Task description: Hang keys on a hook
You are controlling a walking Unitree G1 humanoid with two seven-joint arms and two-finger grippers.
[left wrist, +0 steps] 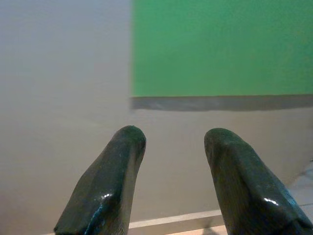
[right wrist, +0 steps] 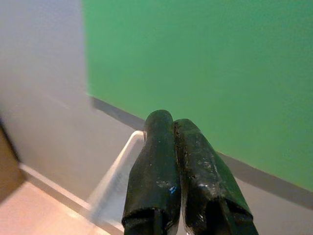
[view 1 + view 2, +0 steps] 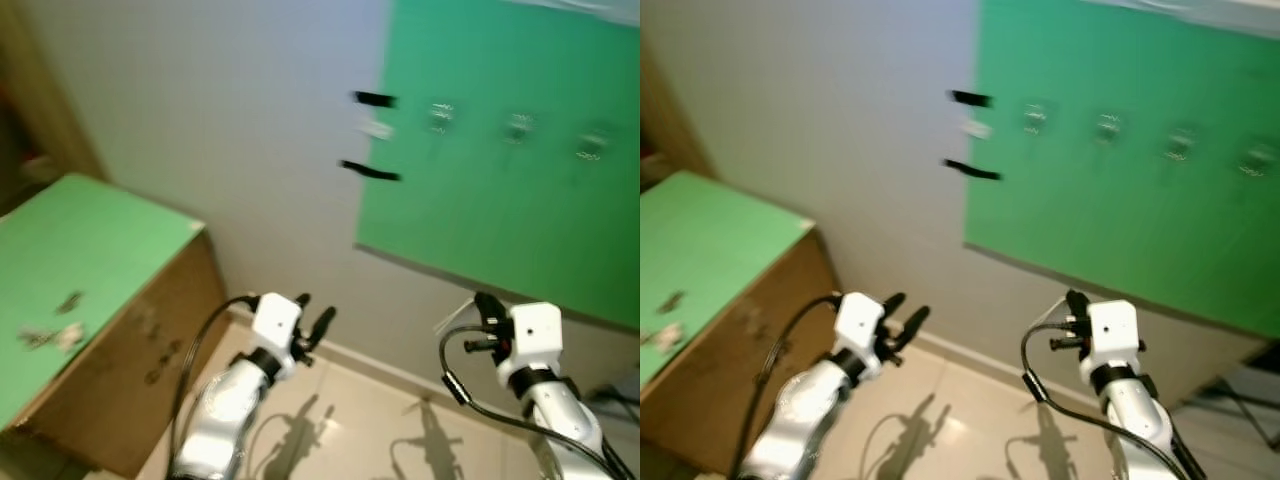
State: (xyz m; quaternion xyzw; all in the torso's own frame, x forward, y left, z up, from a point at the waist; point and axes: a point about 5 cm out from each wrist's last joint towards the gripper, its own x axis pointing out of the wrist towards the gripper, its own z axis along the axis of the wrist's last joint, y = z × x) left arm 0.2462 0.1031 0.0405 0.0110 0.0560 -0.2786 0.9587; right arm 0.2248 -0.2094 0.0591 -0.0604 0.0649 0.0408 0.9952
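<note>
A: Head views: which step was in hand?
B: The approach, judging by the layout. The keys (image 3: 55, 330) were in the right gripper, below the green board (image 3: 520, 170) carrying the hooks (image 3: 442, 117). The left gripper (image 3: 318, 322), fingers parted, and the right gripper (image 3: 484, 305) hung below the board. Next: hang the keys on a hook.

A: And the wrist views?
B: Left: fingers (image 1: 110, 181) released, empty. Right: fingers (image 2: 156, 166) clenched together, a pale translucent strip (image 2: 115, 183) beside them, indistinct.
</note>
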